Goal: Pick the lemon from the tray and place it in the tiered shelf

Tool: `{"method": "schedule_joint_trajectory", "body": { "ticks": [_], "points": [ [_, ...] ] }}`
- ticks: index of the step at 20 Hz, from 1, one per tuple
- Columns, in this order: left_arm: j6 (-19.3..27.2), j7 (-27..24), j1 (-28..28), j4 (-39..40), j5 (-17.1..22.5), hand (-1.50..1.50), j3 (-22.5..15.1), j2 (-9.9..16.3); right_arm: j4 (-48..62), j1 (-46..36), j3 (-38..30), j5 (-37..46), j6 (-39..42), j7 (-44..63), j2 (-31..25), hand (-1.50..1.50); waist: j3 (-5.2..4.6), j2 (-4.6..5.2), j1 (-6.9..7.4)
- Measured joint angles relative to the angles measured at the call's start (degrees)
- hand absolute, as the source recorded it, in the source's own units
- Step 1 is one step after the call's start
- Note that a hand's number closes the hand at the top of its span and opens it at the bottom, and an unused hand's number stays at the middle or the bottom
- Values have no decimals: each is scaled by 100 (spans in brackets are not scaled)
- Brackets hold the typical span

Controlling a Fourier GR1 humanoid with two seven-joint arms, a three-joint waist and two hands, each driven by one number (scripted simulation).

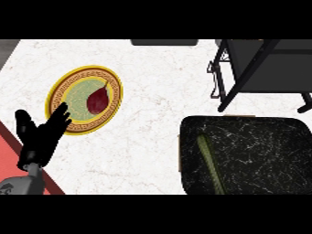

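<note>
One dark marbled square tray (253, 155) on the white marble bench (158, 68), no lemon visible on it, one green strip at its left, one black metal tiered shelf (266, 68) behind the tray, one round yellow-rimmed plate (85, 99) left of the tray, one left hand (43, 135) by the plate, fingers straight, holding nothing.

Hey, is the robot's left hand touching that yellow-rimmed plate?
Cannot tell. In the head view the left hand's fingertips overlap the plate's lower rim, but height above it is unclear.

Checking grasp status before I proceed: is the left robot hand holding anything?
No. The left robot hand stands open with straight fingers at the lower left, beside the plate, holding nothing.
</note>
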Motion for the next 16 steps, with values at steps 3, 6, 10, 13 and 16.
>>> {"method": "schedule_joint_trajectory", "body": {
  "ticks": [3, 6, 10, 13, 16],
  "points": [
    [20, 46, -16, -23, 19, 0, 20, -16, 175, -180, 22, 94, 2, 36, -11, 150, -6, 4, 4],
    [31, 109, -32, -20, 24, 0, 16, -5, 381, -286, -346, -126, -210, 191, 29, -150, -9, 6, 2],
    [1, 110, 12, -67, 27, 0, 22, 7, 555, -472, -715, -413, -448, 441, 184, -150, -17, 6, 6],
    [-23, 159, 57, -126, 71, 0, 56, 15, 577, -509, -1060, -749, -526, 548, 229, -150, -28, 3, -14],
    [-18, 104, 78, -105, 1, 0, 42, 8, 696, -606, -1395, -1069, -613, 580, 232, -150, -21, 6, -11]
  ]
}}
